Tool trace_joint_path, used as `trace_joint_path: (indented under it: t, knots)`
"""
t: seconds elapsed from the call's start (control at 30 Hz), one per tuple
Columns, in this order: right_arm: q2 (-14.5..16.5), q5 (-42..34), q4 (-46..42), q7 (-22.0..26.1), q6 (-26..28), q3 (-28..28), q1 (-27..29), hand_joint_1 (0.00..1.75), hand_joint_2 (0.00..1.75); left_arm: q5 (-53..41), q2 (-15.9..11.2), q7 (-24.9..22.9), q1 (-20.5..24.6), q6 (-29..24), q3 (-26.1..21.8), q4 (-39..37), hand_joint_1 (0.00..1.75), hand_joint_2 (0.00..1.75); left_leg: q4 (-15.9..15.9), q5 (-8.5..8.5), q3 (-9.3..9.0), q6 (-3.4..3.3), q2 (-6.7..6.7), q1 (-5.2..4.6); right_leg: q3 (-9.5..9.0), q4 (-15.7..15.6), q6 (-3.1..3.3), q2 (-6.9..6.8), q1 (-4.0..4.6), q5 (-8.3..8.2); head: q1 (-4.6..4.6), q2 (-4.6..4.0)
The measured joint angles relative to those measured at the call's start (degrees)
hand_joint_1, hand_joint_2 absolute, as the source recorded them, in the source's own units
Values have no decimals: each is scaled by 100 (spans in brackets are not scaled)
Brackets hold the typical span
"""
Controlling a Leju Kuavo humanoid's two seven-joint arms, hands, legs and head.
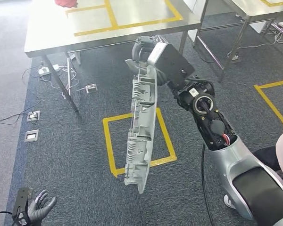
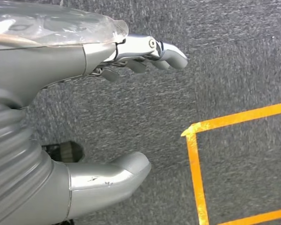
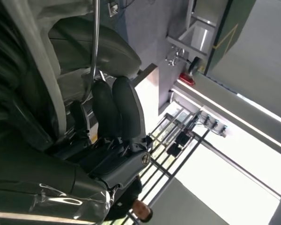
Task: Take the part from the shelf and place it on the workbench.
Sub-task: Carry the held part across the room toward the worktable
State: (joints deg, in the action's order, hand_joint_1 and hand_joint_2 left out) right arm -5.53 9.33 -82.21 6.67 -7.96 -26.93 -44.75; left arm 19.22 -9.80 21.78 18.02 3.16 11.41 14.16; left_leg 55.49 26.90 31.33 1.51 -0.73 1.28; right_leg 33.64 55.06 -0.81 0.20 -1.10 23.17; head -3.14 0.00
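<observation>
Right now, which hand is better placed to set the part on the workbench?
Right. The right hand already grips the top of the long grey part, raised toward the workbench. The left hand hangs low over the carpet, holding nothing, fingers apart.

Left hand (image 1: pixel 38 208) partly cut off

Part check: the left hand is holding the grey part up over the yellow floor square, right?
Not quite. The right hand holds the part over the yellow square, as the head view shows. The left hand hangs low with nothing in it.
</observation>
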Motion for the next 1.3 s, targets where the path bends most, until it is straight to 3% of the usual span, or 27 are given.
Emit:
trace_joint_path:
  t: [0.07, 0.13, 0.17, 0.2, 0.23, 0.3, 0.37, 0.47, 0.53, 0.63, 0.67, 0.7, 0.73, 0.8, 0.83, 0.87, 0.97, 1.03, 1.1, 1.17, 1.2, 1.23, 1.3]
  knots:
    - [-7, 0, -133, -31, -1, 25, 0, 175, 175, -3, -3, -8, 12, -5, 0, 1, 0, 175, 536, 248, 285, 40, 32, 8, -49, -31, 61, -6, -10, 22, 78, 0]
    - [-10, 0, -215, -47, -5, 37, 23, 175, 175, -3, -2, -20, 7, -8, 0, 1, 0, 175, 1367, 506, 782, 55, 39, 7, -80, -34, 106, -7, 10, 56, 161, 0]
    - [-12, 0, -244, -58, -8, 39, 44, 175, 175, -3, 0, -26, -2, -8, 0, 1, 0, 175, 1629, 518, 975, 51, 39, 6, -99, -34, 122, -3, 23, 75, 183, 0]
    - [-12, 0, -271, -69, -9, 41, 61, 175, 175, -3, 1, -31, -9, -8, 0, 1, 0, 175, 1664, 408, 1064, 38, 39, 4, -125, -32, 132, 2, 36, 97, 195, 0]
    - [-13, 0, -300, -76, -10, 43, 71, 175, 175, -3, 0, -33, -10, -8, 0, 1, 0, 175, 1458, 189, 1032, 15, 39, -1, -159, -31, 134, 8, 46, 122, 202, 0]
    - [-13, 0, -363, -81, -9, 47, 70, 175, 175, -3, -9, -34, -1, -8, 0, 1, 0, 175, 650, -320, 728, -57, 45, -31, -233, -31, 118, 16, 64, 179, 213, 0]
    - [-15, 0, -413, -82, -8, 52, 62, 175, 175, -4, -17, -38, 15, -8, 0, 1, 0, 175, 74, -513, 481, -118, 51, -75, -259, -31, 77, 24, 83, 222, 226, 0]
    - [-21, 0, -464, -84, -8, 58, 67, 175, 175, -5, -19, -46, 29, -8, 0, 2, 0, 175, -56, -465, 416, -170, 42, -83, -257, -50, -12, 22, 81, 264, 218, 0]
    - [-36, 0, -504, -83, -7, 65, 54, 175, 175, -5, -16, -47, 30, -8, 0, 4, 0, 175, -104, -449, 351, -217, 38, -52, -165, 177, -74, 17, 73, 411, 179, 0]
    - [-65, 0, -523, -83, -6, 71, 51, 175, 175, -9, -6, -47, 34, -8, 0, 5, 0, 175, -123, -403, 274, -284, 38, -45, 409, 1320, -134, 16, 57, 864, 102, 0]
    - [-68, 0, -524, -84, -6, 71, 69, 175, 175, -11, -2, -47, 32, -8, 0, 5, 0, 175, -120, -384, 254, -291, 35, -46, 597, 1635, -145, 14, 53, 931, 87, 0]
    - [-69, 0, -524, -85, -6, 70, 86, 175, 175, -13, 3, -47, 28, -8, 0, 5, 0, 175, -116, -361, 227, -290, 29, -45, 693, 1742, -150, 13, 50, 882, 68, 0]
    - [-70, 0, -525, -85, -6, 71, 96, 175, 175, -14, 7, -47, 25, -8, 0, 5, 0, 175, -110, -333, 193, -282, 20, -44, 671, 1606, -145, 12, 49, 716, 47, 0]
    - [-76, 0, -528, -84, -6, 80, 95, 175, 175, -16, 15, -47, 21, -8, 0, 5, 0, 175, -95, -263, 109, -251, -2, -43, 377, 830, -108, 14, 52, 207, -12, 0]
    - [-80, 0, -530, -84, -5, 87, 88, 175, 175, -17, 19, -48, 23, -10, 0, 5, 0, 175, -81, -230, 85, -228, -10, -55, 205, 458, -85, 18, 61, 35, -33, 0]
    - [-84, 0, -534, -83, -5, 93, 82, 175, 175, -16, 22, -48, 25, -12, 0, 5, 0, 175, -70, -204, 82, -205, -15, -66, 78, 188, -58, 20, 66, -37, -44, 0]
    - [-97, 0, -560, -85, -2, 102, 82, 175, 175, -18, 25, -52, 26, -15, 0, 6, 0, 175, -68, -166, 107, -127, -10, -84, -42, -18, 22, 29, 70, 40, -15, 0]
    - [-107, 0, -571, -84, 3, 107, 76, 175, 175, -18, 24, -52, 31, -16, 0, 9, 0, 175, 97, -66, 164, -65, 11, -74, -101, -62, 78, 28, 52, 53, 11, 0]
    - [-107, 0, -576, -83, 5, 107, 68, 175, 175, -18, 20, -51, 39, -19, 0, 12, 0, 175, 735, 186, 494, -16, 28, -60, -159, -87, 121, 20, 38, 83, 83, 0]
    - [-107, 0, -576, -85, 5, 107, 86, 175, 175, -18, 19, -52, 22, -22, 0, 11, 0, 175, 1491, 391, 976, 10, 30, -51, -202, -86, 141, 18, 39, 136, 152, 0]
    - [-107, 0, -576, -86, 5, 106, 99, 175, 175, -18, 21, -53, 11, -24, 0, 11, 0, 175, 1645, 356, 1125, 13, 31, -48, -233, -85, 141, 19, 39, 168, 170, 0]
    - [-107, 0, -576, -87, 5, 107, 107, 175, 175, -18, 22, -53, 5, -25, 0, 11, 0, 175, 1561, 198, 1155, 9, 32, -45, -278, -84, 136, 22, 39, 206, 184, 0]
    - [-107, 0, -576, -86, 5, 107, 107, 175, 175, -18, 15, -54, 6, -25, 0, 11, 0, 175, 816, -332, 903, -21, 46, -40, -397, -86, 106, 23, 39, 304, 203, 0]
